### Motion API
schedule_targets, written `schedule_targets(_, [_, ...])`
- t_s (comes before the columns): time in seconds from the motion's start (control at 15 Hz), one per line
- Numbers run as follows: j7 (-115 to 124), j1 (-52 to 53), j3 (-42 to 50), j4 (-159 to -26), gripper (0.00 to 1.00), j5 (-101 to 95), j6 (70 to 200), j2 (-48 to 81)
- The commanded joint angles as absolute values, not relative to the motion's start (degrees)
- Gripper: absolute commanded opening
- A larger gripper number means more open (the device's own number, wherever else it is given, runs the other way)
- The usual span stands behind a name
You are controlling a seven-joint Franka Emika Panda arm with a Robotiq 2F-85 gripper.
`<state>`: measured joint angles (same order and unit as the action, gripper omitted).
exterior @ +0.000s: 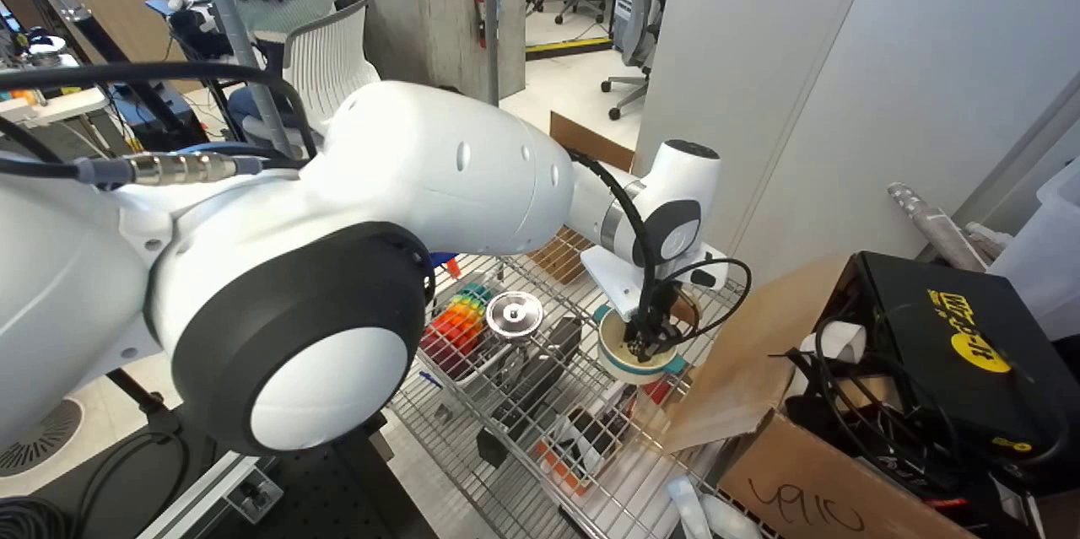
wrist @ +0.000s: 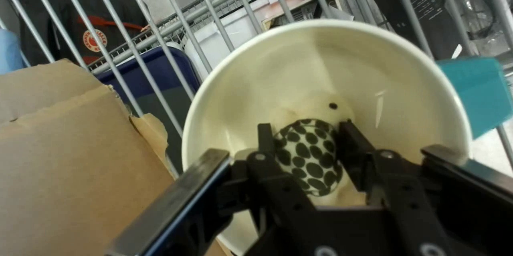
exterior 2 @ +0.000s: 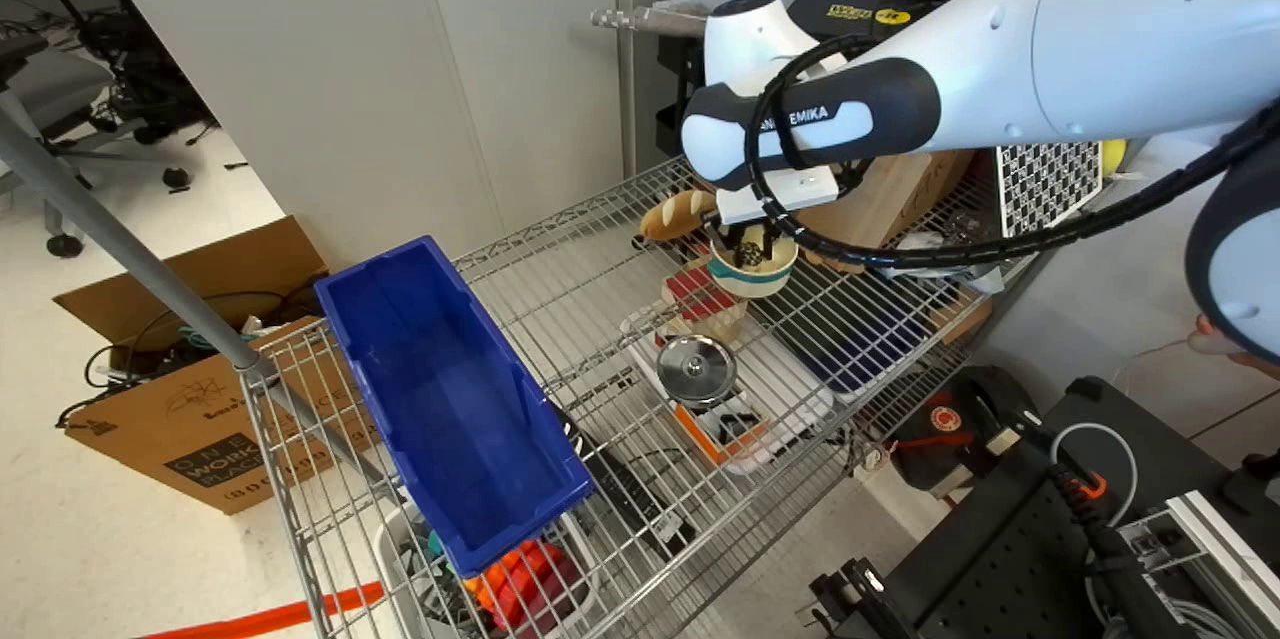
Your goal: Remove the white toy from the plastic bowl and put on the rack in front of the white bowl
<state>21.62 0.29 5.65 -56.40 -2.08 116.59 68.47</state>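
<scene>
The white toy [wrist: 310,160], with a dark-spotted shell and a pale head with a black eye, is inside the plastic bowl [wrist: 368,59]. My gripper [wrist: 305,128] reaches down into the bowl, its fingers against both sides of the shell. In both exterior views the gripper [exterior: 645,343] [exterior 2: 752,241] is in the cream bowl [exterior: 614,360] [exterior 2: 748,287] with teal handles. The bowl stands on the wire rack [exterior 2: 570,309]. A smaller round silver-grey, lid-like piece shows on the rack, also in an exterior view [exterior 2: 697,359].
A bread-like toy [exterior 2: 672,216] lies beside the bowl. A blue bin [exterior 2: 460,399] stands at the rack's far end. A cardboard box [wrist: 76,144] is close to the bowl; it also shows in an exterior view [exterior: 831,471]. A wall [exterior 2: 540,69] runs behind the rack.
</scene>
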Motion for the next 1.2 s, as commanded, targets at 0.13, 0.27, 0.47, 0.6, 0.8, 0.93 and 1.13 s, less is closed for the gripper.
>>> schedule_targets(0.13, [23.46, 1.46, 7.66, -51.07, 0.12, -2.68, 114.62, 71.98])
schedule_targets(0.27, [22.81, 1.40, 7.50, -51.59, 0.00, -2.59, 114.60, 70.78])
schedule_targets(0.47, [21.24, 0.79, 6.64, -54.67, 0.02, -2.43, 115.33, 66.99])
schedule_targets(0.6, [19.92, 0.32, 6.04, -57.09, 0.00, -1.90, 115.32, 63.72])
schedule_targets(0.8, [17.19, 0.02, 5.92, -62.23, 0.01, -1.99, 112.51, 57.40])
schedule_targets(0.93, [14.40, -0.27, 5.73, -66.61, 0.01, -2.00, 110.60, 52.86])
schedule_targets(1.13, [10.84, -0.58, 5.81, -74.05, 0.01, -2.77, 108.70, 47.10])
